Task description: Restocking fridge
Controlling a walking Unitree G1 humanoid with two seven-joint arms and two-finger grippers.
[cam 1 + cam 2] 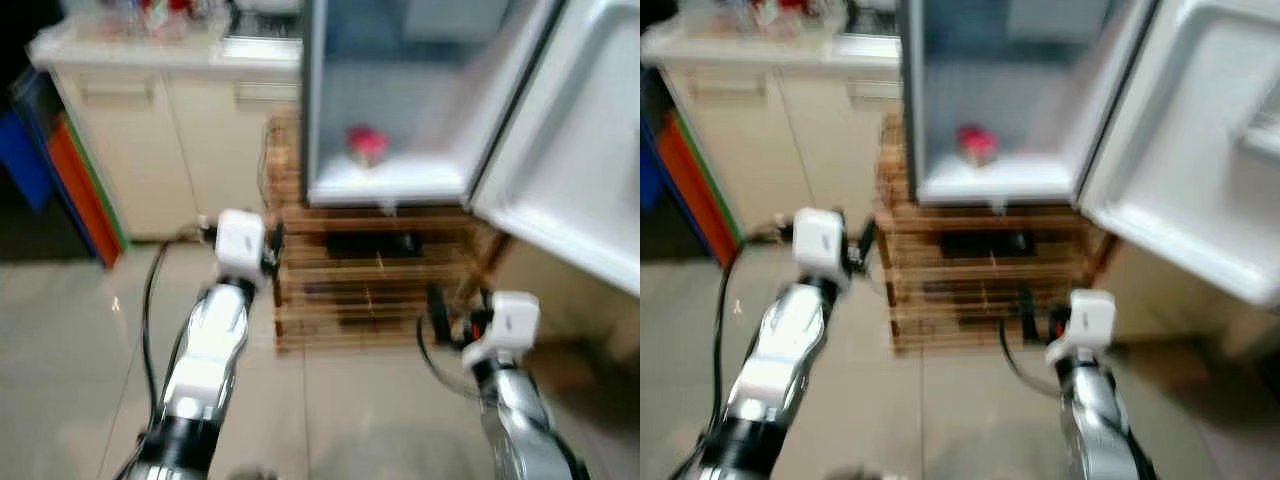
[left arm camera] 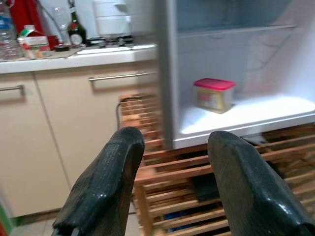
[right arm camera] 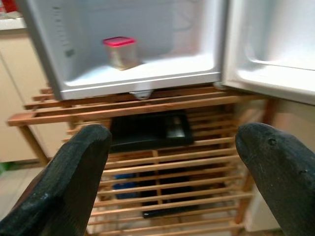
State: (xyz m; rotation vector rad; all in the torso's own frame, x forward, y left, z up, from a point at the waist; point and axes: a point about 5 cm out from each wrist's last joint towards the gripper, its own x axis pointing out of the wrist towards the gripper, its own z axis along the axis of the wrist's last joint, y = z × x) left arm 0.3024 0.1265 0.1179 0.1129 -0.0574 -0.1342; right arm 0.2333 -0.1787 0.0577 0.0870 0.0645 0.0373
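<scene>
Both grippers, left gripper (image 2: 172, 182) and right gripper (image 3: 172, 182), gape empty; that red-lidded tub (image 3: 120, 51) in the fridge (image 3: 147, 81) looks light, rigid, grab its sides.

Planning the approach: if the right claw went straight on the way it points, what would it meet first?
Probably the slatted wooden rack under the open fridge, near the black tray. The right claw is open and empty; depth is unclear.

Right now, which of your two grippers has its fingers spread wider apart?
The right gripper: its fingers stand far apart, while the left gripper shows a narrower gap.
</scene>
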